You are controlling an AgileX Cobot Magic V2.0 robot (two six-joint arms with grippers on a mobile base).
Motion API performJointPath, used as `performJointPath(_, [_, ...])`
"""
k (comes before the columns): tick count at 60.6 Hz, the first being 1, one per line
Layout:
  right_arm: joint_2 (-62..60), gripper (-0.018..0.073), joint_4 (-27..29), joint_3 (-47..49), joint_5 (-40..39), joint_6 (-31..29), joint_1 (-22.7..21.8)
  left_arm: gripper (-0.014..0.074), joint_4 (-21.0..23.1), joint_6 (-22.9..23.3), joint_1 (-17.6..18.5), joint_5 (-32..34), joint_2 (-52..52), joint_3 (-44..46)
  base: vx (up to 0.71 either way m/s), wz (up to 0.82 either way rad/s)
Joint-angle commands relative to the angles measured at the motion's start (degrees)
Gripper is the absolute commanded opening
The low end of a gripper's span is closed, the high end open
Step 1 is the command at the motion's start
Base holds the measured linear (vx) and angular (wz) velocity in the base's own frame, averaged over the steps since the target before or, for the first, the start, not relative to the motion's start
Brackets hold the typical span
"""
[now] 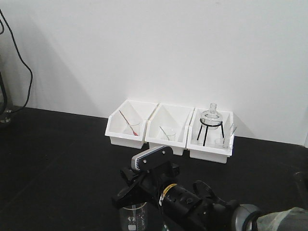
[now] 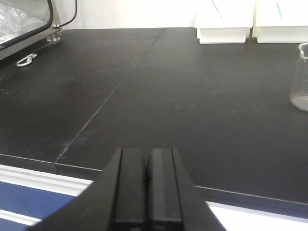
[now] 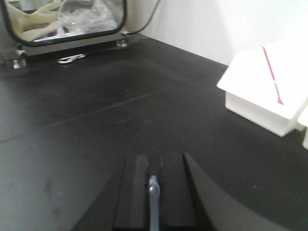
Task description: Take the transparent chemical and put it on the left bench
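Pipette (image 3: 153, 202), thin and clear, is being pinched between the fingers of the right gripper (image 3: 154, 185); in the right wrist view its tip is poking up from the narrow slit between the two black pads, and the rest of the stem is running down out of the frame. The jaws are standing almost together, closed on the stem. Below and ahead of this gripper the black bench (image 3: 96, 125) is lying bare, and a white tray (image 3: 262, 91) holding a red pipette (image 3: 272, 77) is sitting to the upper right. A clear-fronted box (image 3: 67, 21) is standing at the far left edge against the wall.

In the left wrist view the left gripper (image 2: 147, 185) is hanging over the front edge of the bench (image 2: 168, 96), its pads pressed together with nothing between them. A glass beaker (image 2: 299, 79) is standing on the bench at the right edge of that view.

From the front camera, the right arm (image 1: 192, 199) is reaching in from the lower right, and the beaker (image 1: 133, 216) is showing just beneath its wrist. Three white trays (image 1: 168, 127) are sitting side by side against the white wall; the right one is holding a round flask (image 1: 211, 115) on a black stand.
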State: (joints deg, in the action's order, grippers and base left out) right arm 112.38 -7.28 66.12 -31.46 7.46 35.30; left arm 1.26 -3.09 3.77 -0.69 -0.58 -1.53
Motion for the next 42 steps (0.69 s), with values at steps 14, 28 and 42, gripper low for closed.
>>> performJointPath(14, [-3.09, 0.0351, -0.43, 1.84, -3.48, -0.61, -0.12, -0.0003, 0.04, 0.45, 0.1, 4.49, -1.1, -0.93, 0.0, 0.0])
performJointPath(28, [-5.49, 0.0538, -0.61, 1.74, -3.01, -0.56, -0.12, -0.0003, 0.04, 0.45, 0.1, 4.49, -1.1, -0.93, 0.0, 0.0])
performJointPath(42, [-22.87, 0.0526, -1.76, -5.5, 8.89, -0.67, -0.12, -0.0003, 0.04, 0.45, 0.1, 4.49, -1.1, -0.93, 0.0, 0.0])
